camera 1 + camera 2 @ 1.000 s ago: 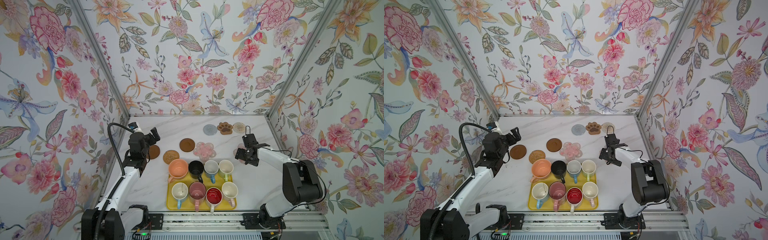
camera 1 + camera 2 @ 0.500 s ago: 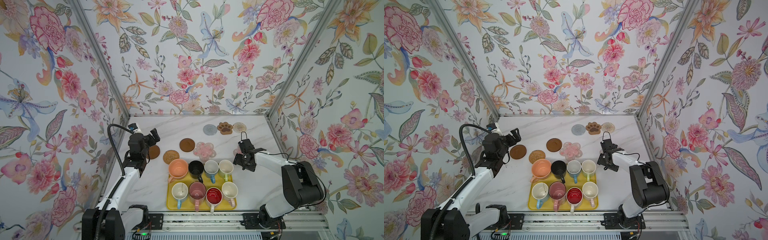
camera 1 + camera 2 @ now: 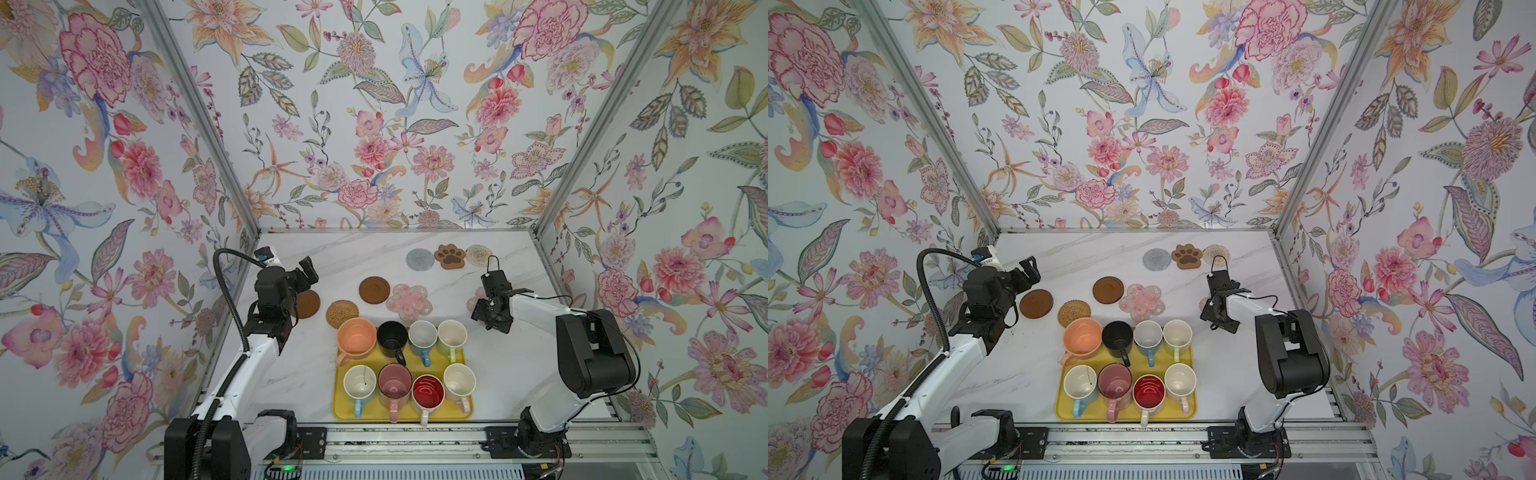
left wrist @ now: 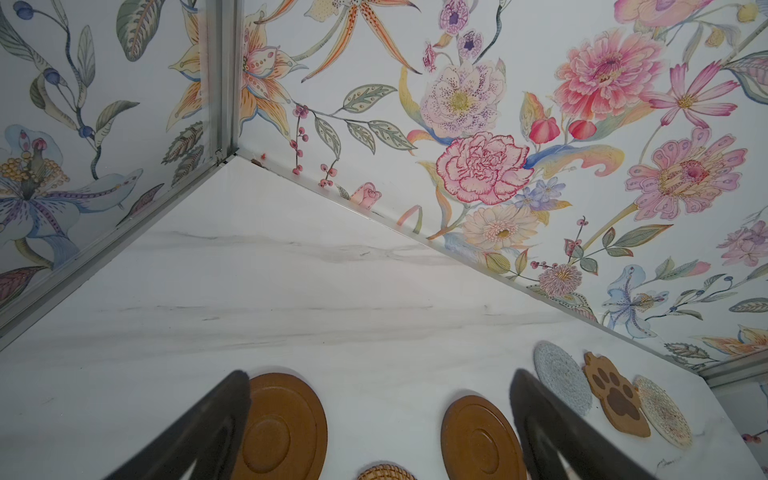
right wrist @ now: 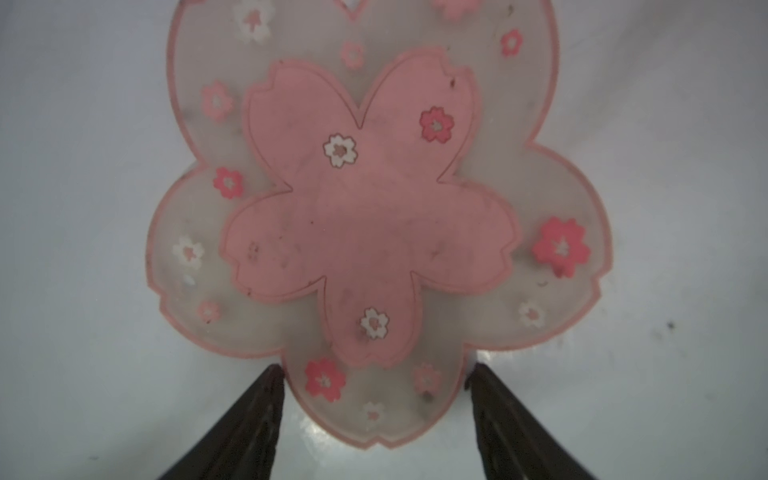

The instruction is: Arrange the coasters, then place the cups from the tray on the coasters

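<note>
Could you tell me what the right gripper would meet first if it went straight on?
Probably the pink flower coaster lying flat on the table; the right gripper points down at its near petal, though how close is unclear.

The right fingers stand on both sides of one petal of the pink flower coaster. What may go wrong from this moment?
1. The flower coaster lies flat on the table, and the right gripper has its fingers either side of one petal only. The thin mat may buckle or slip out instead of lifting.
2. The cup with the green handle stands near that gripper in a top view; a sideways move could bump it.
</note>
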{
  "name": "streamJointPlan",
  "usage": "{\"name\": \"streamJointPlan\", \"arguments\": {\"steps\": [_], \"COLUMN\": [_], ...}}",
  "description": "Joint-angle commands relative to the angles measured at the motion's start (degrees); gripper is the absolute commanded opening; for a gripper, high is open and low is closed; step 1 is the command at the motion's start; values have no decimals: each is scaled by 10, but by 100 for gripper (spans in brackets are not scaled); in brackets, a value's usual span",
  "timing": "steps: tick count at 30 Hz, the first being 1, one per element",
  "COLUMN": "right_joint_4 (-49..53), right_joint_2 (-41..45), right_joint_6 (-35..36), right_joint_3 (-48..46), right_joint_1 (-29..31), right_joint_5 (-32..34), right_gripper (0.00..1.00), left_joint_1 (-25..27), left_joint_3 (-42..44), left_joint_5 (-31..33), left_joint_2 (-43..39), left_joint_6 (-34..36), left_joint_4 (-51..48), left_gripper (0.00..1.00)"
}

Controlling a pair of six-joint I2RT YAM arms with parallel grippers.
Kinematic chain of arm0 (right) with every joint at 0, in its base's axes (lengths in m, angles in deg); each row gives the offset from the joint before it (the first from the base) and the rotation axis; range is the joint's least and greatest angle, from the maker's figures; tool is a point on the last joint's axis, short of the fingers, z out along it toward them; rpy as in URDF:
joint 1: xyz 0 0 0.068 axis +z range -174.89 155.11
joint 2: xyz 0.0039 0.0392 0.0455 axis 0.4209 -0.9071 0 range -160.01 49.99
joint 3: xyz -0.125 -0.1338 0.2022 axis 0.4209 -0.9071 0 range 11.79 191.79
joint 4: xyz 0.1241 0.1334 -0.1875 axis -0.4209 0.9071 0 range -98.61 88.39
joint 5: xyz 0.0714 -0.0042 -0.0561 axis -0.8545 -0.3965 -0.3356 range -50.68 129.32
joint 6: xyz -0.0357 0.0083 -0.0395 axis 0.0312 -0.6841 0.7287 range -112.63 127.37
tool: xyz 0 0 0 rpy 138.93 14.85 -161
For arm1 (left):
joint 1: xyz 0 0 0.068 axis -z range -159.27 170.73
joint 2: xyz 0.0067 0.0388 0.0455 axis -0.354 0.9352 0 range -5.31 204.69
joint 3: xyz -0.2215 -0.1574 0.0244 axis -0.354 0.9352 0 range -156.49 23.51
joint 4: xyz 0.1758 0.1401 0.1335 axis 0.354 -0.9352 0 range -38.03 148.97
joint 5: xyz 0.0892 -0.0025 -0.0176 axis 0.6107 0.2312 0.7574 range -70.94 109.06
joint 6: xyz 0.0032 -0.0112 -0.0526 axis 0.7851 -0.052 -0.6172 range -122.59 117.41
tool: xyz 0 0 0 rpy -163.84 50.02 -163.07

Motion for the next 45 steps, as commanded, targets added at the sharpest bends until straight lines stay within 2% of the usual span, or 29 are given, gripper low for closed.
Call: {"name": "streamJointPlan", "arguments": {"steps": [1,15,29,45], "right_joint_4": [0,3,24,80], "right_joint_2": [-31,-125,-167,-261], "right_joint_6": [10,22,40,85], "right_joint_3": [17,107,181,355], "right_joint_1": [-15,-71,-126,-167], "right_joint_5": [-5,-9,-8,-21], "right_gripper": [69,69,69,69], "left_joint_1": [-7,-20,-31,-39], "left_joint_3": [6,12,19,23], "left_joint_5": [-3,-2,-3,-6], "left_joint_2": [-12,-32,-52,-71], "left_joint_6": [-2,2,0,0], "left_joint_4": [4,-5,-11,-20], "left_gripper": [99,99,99,99]}}
